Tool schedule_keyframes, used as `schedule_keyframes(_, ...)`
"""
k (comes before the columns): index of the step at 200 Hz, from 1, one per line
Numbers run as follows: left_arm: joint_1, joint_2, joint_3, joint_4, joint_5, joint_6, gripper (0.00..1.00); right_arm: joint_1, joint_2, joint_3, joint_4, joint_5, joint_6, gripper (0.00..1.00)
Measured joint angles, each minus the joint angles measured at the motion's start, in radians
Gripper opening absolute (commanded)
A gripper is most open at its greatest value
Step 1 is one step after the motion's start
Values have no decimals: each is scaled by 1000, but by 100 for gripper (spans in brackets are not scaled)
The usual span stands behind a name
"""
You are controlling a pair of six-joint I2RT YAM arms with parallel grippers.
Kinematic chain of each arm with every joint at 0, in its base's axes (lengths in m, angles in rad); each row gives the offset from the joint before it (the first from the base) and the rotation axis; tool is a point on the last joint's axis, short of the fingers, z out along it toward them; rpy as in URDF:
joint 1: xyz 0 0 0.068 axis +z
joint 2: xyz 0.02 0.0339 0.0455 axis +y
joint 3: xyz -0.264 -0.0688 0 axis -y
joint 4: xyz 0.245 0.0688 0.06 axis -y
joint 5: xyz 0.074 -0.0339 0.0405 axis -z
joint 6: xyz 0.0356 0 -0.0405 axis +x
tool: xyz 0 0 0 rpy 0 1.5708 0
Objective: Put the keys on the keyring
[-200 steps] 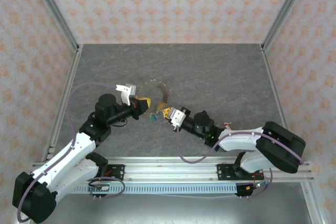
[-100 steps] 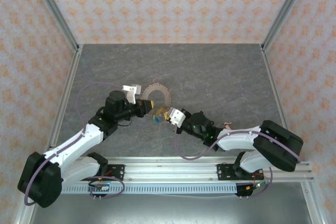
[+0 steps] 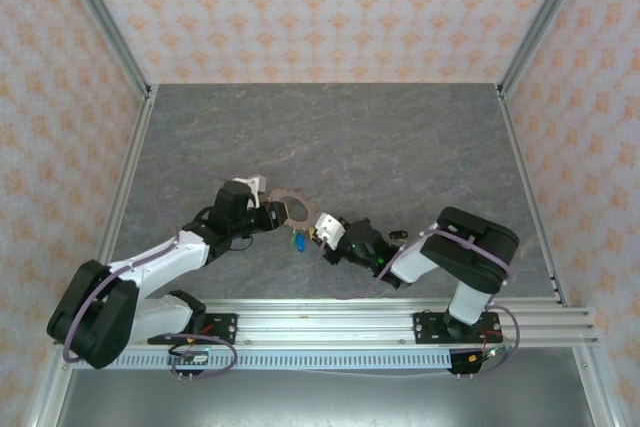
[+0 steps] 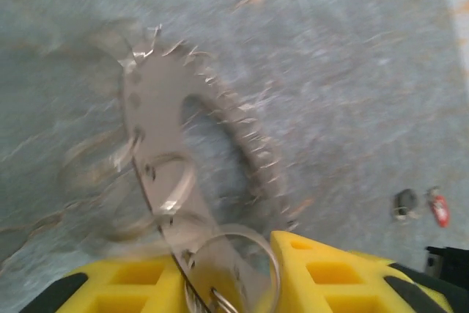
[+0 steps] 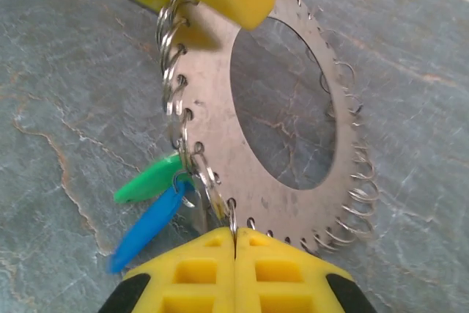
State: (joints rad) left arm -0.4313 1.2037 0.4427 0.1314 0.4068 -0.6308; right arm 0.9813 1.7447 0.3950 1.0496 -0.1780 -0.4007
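The keyring (image 5: pixel 293 199) is a flat metal ring plate with holes and small wire loops along its rim; it also lies between the two grippers (image 3: pixel 291 209). A green key tag (image 5: pixel 146 181) and a blue key tag (image 5: pixel 146 229) hang from its rim. My right gripper (image 5: pixel 234 236) is shut on one small wire loop at the plate's near edge. My left gripper (image 4: pixel 220 254) holds its yellow fingers (image 4: pixel 330 269) apart, with the plate (image 4: pixel 157 108) and a wire loop standing in the gap. A red key tag (image 4: pixel 438 207) and a small dark piece (image 4: pixel 403 203) lie on the table.
The grey stone-patterned table (image 3: pixel 400 137) is walled by patterned panels and aluminium posts. Both arms are folded low near the front rail (image 3: pixel 330 327), the right arm's elbow (image 3: pixel 475 242) raised at the right. Free floor lies behind and to both sides of the grippers.
Both grippers and the keyring came toward the near edge and lower to the table. The right arm folded inward. My left jaws have parted.
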Motion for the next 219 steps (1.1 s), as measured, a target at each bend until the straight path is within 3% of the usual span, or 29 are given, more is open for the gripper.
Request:
schedule_keyframes(29,0,77,-19,-17,-47,-29,31,0,66,2,50,-1,35,0)
schedule_keyframes(62,-1,31,-17,-56,-114,-34,32,0,42,2,50,7,34,0)
schedule_keyframes(104,-1,-185,-17,-113,-218,-26,38,-34,-57,2,35,-29,34,0)
schedule_keyframes(152,-1,-443,-42,-122,-259,5,49,-144,-181,-10,-5,-234,47,0)
schedule_keyframes(185,-1,-585,-87,-130,-281,30,66,-166,-269,-10,-76,-338,41,0)
schedule_keyframes(219,-1,-749,-156,-132,-312,52,75,-172,-323,-10,-152,-404,16,0)
